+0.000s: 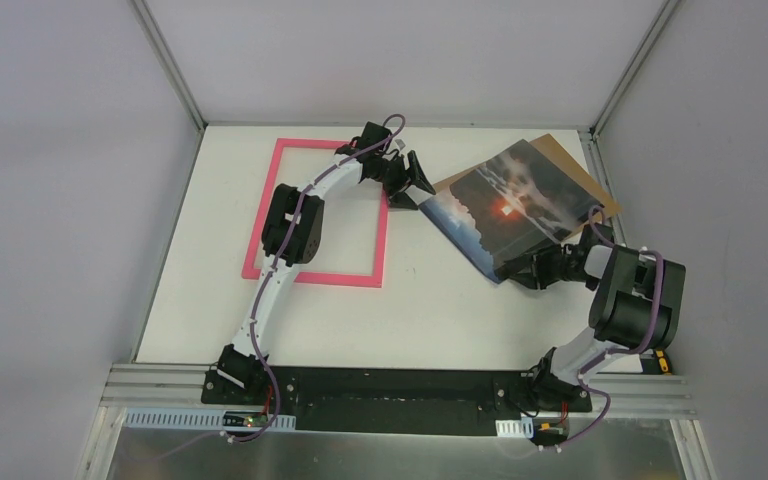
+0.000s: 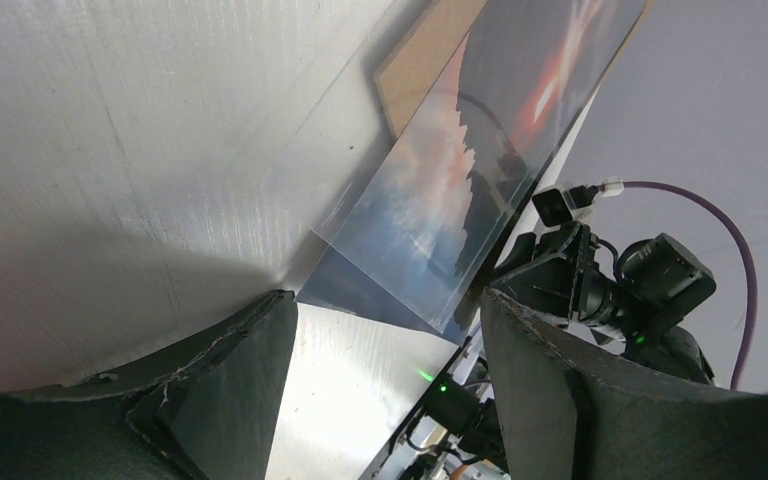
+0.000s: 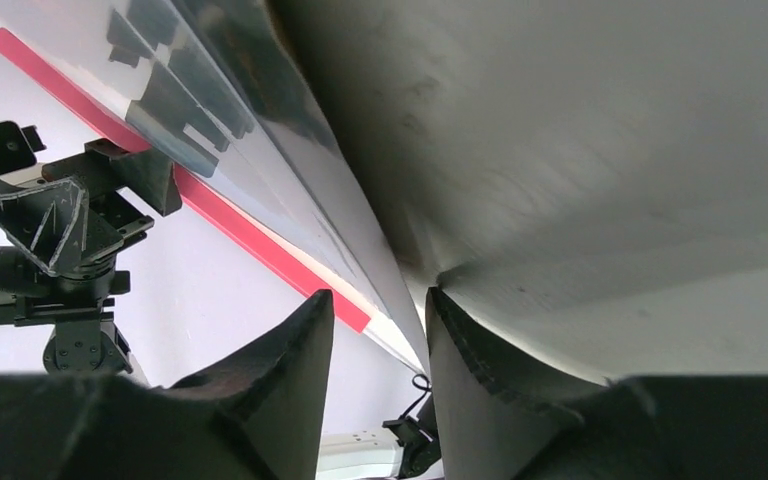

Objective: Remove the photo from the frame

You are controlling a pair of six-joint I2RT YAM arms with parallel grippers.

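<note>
The matt white table (image 1: pixel 460 320) carries the frame (image 1: pixel 310 278) in the left half of the top view. It is a thin, bright pink rectangle lying flat, with white table showing through it. The left arm crosses it and hides parts of its top and right bars. The photo (image 1: pixel 505 210) is out of the frame, right of centre and tilted. It is glossy, an orange sun among dark clouds, and glare washes out its upper part. A brown board (image 1: pixel 572 162) juts out behind its upper right edge; whether they touch is unclear. The right gripper (image 1: pixel 516 272) is closing on the photo's lower edge, its dark, rough-edged fingers (image 3: pixel 290 350) still apart around the thin sheet. The left gripper (image 1: pixel 415 192) is spread wide at the photo's left corner, holding nothing.
</note>
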